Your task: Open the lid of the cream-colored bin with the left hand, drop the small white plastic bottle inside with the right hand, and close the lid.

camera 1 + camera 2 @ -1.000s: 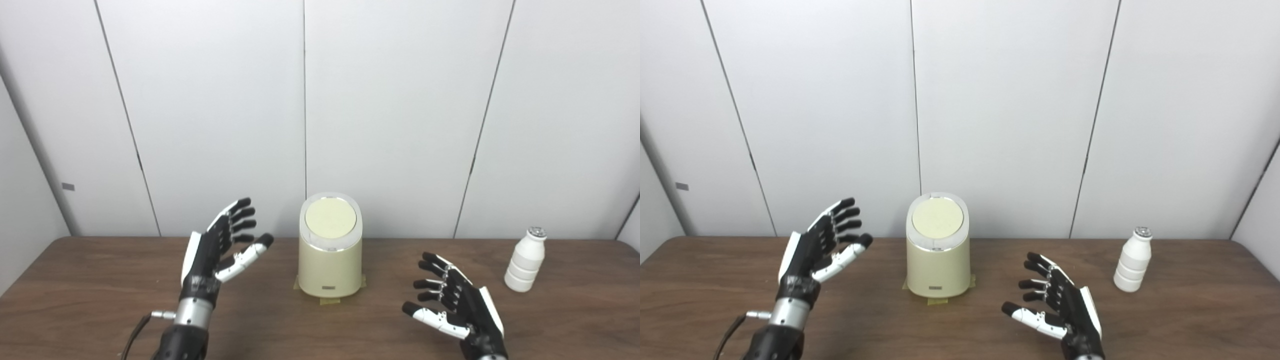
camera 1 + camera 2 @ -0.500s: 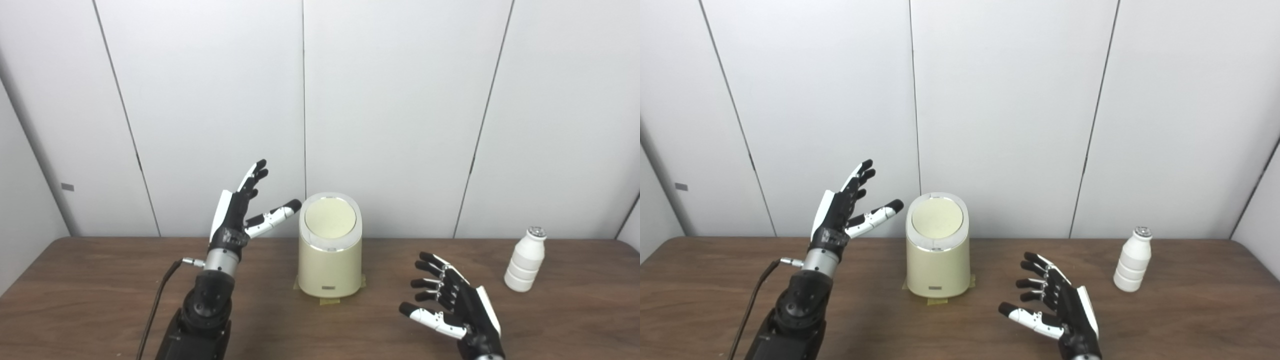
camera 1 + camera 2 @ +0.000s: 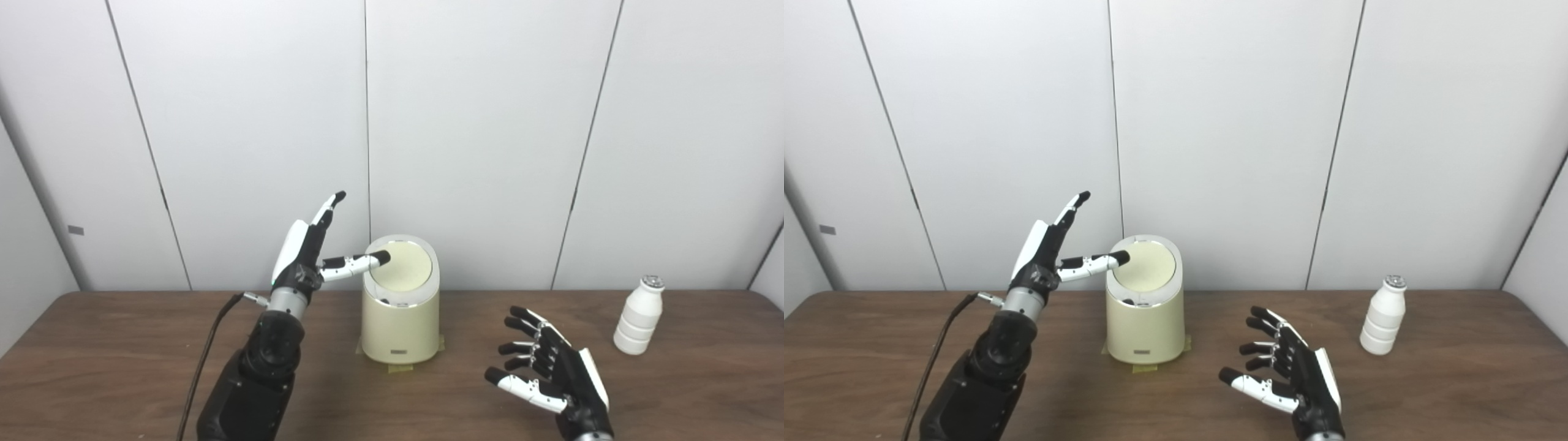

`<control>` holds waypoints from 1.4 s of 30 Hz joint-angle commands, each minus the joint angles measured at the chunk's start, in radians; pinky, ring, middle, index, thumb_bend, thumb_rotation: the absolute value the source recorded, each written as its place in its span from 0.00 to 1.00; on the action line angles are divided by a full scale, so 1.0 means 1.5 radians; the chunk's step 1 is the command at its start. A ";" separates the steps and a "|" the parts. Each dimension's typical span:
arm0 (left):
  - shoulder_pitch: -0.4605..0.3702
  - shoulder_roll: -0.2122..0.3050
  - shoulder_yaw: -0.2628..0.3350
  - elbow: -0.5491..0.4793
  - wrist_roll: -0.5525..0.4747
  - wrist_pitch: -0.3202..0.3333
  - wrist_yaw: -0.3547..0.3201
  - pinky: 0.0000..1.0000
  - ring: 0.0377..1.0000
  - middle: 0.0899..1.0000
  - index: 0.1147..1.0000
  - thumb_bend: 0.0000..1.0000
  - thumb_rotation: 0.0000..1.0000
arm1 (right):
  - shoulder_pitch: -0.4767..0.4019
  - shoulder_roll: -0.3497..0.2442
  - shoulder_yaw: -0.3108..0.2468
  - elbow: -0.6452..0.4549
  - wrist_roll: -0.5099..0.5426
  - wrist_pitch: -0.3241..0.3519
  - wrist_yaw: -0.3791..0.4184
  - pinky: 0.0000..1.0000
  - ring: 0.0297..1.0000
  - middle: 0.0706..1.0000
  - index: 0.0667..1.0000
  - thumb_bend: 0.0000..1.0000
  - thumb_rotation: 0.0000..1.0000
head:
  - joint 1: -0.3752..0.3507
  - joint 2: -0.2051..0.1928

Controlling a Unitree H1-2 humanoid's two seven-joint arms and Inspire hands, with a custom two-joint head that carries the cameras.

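Matt cream plastic bin (image 3: 399, 327), smooth white plastic bottle (image 3: 636, 324), dark wood-grain table (image 3: 110, 361)

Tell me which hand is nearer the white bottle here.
Right. The right hand hovers open over the table, left of and nearer the camera than the small white plastic bottle. The left hand is far off, its thumb over the cream-colored bin's lid.

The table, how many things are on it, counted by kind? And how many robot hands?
Bins: 1, the cream-colored bin
Bottles: 1, the small white plastic bottle
Robot hands: 2, the left hand and the right hand
Total: 4
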 commanded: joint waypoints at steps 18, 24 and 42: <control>-0.087 0.011 -0.054 0.033 0.061 -0.013 0.008 1.00 1.00 1.00 1.00 0.95 0.26 | -0.024 0.009 0.000 -0.028 -0.001 -0.019 -0.011 0.47 0.60 0.78 0.79 0.75 0.24 | -0.010 0.004; -0.103 0.009 -0.063 0.064 0.070 -0.017 0.021 1.00 1.00 1.00 1.00 0.93 0.24 | -0.025 0.011 0.000 -0.026 -0.001 -0.021 -0.012 0.48 0.61 0.78 0.79 0.76 0.25 | -0.014 0.005; -0.131 0.053 -0.191 0.056 0.232 0.047 -0.002 1.00 1.00 1.00 1.00 0.93 0.15 | -0.024 0.016 0.004 -0.034 -0.012 -0.024 -0.016 0.48 0.60 0.78 0.78 0.75 0.25 | -0.016 0.009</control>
